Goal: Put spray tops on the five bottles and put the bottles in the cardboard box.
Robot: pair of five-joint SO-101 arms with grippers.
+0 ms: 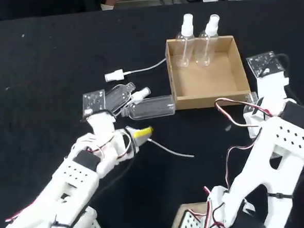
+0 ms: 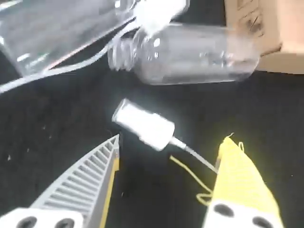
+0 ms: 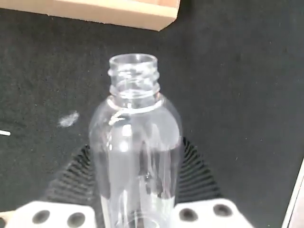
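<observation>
Clear plastic bottle [image 3: 135,142]; white plastic spray top [image 2: 145,126]; brown cardboard box [image 1: 208,99]; black tabletop [image 1: 35,64]; left gripper [image 2: 173,137] finger [image 2: 240,180] yellow, possibly taped.

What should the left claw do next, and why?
Probably shut the left claw on the spray top, which lies on the table inside its open grip. The right claw holds a bottle with a bare neck that needs a top.
</observation>
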